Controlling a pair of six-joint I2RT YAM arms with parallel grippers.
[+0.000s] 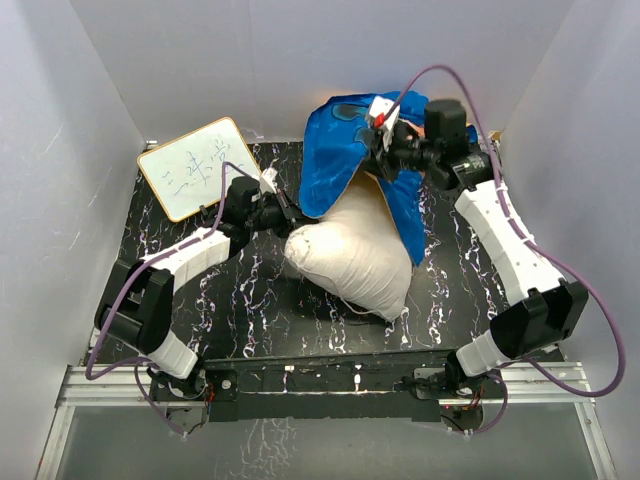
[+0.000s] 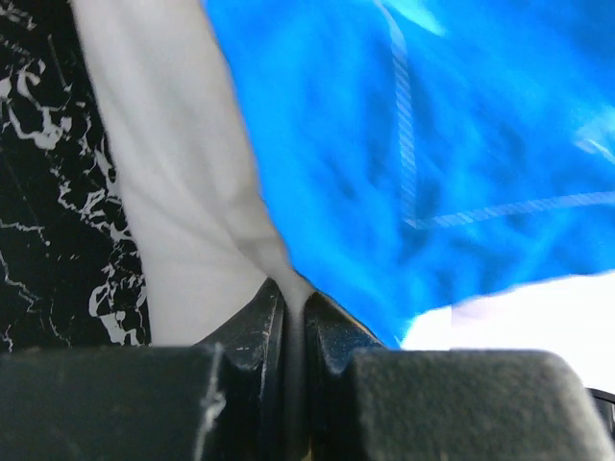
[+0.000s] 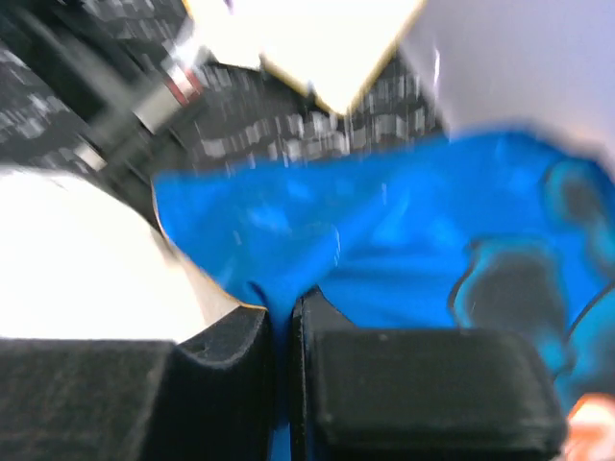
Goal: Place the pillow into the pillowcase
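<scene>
The pillow [image 1: 355, 262] lies mid-table [image 1: 250, 300], its far end covered by the pillowcase [image 1: 335, 160] (blue face up). The left gripper [image 2: 293, 317] pinches a fold of pillow fabric, and the right gripper [image 3: 283, 317] is clamped on the pillowcase's blue cloth.

The whiteboard [image 1: 197, 167] at the far left corner of the counter [image 1: 260, 310] carries one slanting row of handwritten marks in pale marker, seemingly three characters, too faint and small to read. On the blue face of the pillowcase [image 1: 335, 160], thin white strokes [image 2: 500, 209] show in the left wrist view, blurred and spelling nothing legible.
</scene>
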